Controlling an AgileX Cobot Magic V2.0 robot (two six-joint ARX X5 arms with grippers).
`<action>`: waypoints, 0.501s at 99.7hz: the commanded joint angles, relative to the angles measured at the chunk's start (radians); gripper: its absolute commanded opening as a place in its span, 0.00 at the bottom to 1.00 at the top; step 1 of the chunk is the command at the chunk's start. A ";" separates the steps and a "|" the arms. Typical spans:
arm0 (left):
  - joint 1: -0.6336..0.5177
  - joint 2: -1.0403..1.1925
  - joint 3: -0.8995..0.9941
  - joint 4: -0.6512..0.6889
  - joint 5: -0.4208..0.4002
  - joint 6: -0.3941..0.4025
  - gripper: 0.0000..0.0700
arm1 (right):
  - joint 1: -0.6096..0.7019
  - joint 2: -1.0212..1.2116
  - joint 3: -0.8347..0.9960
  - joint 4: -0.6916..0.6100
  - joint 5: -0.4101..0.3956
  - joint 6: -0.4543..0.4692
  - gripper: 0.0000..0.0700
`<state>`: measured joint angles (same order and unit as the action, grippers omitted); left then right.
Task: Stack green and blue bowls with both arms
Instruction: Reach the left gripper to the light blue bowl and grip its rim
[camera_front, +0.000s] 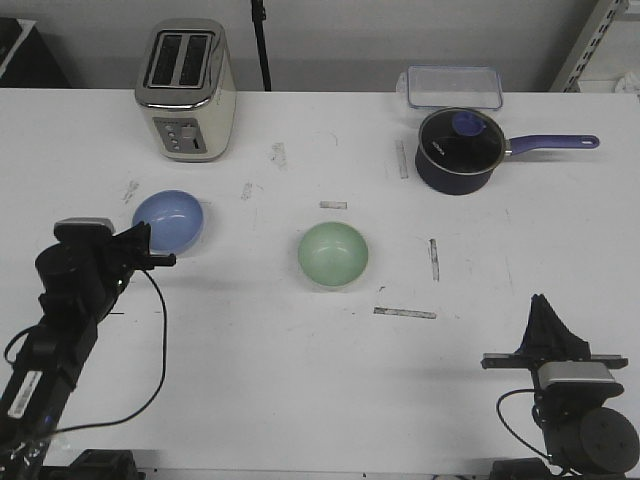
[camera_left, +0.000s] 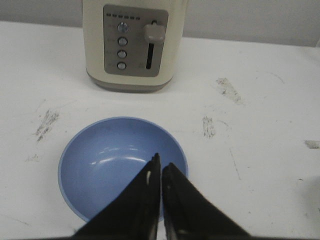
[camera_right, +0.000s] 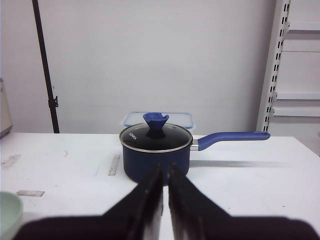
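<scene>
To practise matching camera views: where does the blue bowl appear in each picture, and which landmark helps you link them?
Front view: blue bowl at left, in front of the toaster, beside the left gripper.
Left wrist view: low and left of centre, behind the shut fingers.
Right wrist view: not in it.
Shared landmark: the toaster, behind the bowl in both views that show it.

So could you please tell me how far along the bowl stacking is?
Nothing is stacked yet: the blue bowl and green bowl sit apart on the table. The left pincer, shut and empty, hovers over the blue bowl. The right pincer is shut, away from both. Grasping and stacking remain.
</scene>
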<state>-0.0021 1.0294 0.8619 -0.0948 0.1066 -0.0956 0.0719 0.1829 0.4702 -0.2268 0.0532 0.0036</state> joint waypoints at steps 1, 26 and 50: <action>0.003 0.075 0.075 -0.056 0.003 -0.006 0.00 | 0.001 0.000 0.006 0.010 0.000 -0.001 0.02; 0.035 0.345 0.412 -0.431 -0.005 -0.006 0.00 | 0.001 0.000 0.006 0.010 0.000 -0.001 0.02; 0.093 0.533 0.686 -0.666 0.018 -0.116 0.00 | 0.001 0.000 0.006 0.010 0.000 -0.001 0.02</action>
<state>0.0826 1.5284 1.4967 -0.7277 0.1074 -0.1310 0.0719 0.1829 0.4702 -0.2272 0.0532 0.0036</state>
